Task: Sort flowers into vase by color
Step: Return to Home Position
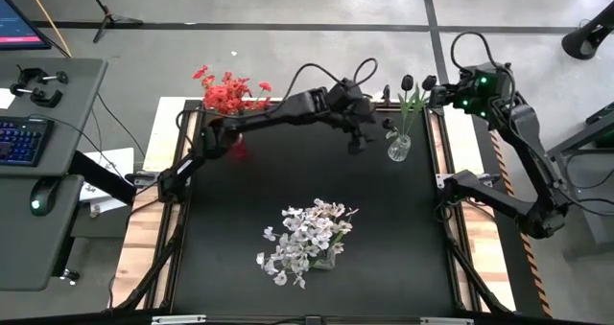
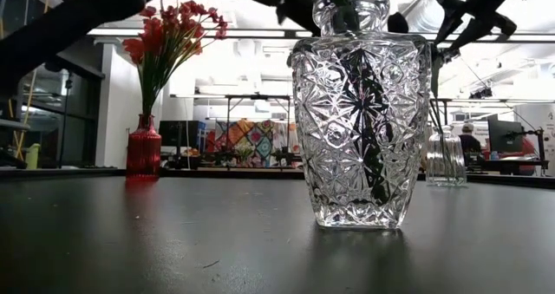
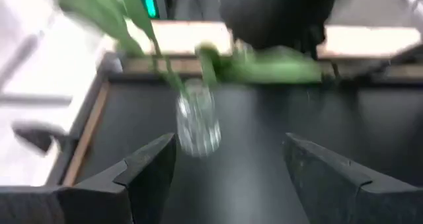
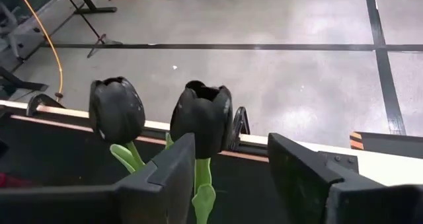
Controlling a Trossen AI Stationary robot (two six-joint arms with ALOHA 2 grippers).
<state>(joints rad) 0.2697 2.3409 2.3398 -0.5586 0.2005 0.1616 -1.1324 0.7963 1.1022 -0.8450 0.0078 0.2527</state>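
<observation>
Two dark tulip heads (image 1: 418,81) on green stems stand in a small clear vase (image 1: 399,149) near the table's far right corner. My right gripper (image 4: 231,145) is open at the height of the heads, and one tulip head (image 4: 201,120) shows just past one finger, outside the gap. My left gripper (image 3: 230,145) is open and hovers left of the small vase (image 3: 197,125), facing it. Red flowers (image 1: 228,91) stand in a red vase (image 2: 144,147) at the far left. White flowers (image 1: 309,237) stand in a cut-glass vase (image 2: 360,112) at the table's middle.
The black table top (image 1: 240,220) has wooden rails along its sides (image 1: 144,229). A desk with a keyboard (image 1: 21,139) stands beyond the left edge. The left arm (image 1: 278,114) spans the far part of the table. A person sits far off in the room (image 2: 468,138).
</observation>
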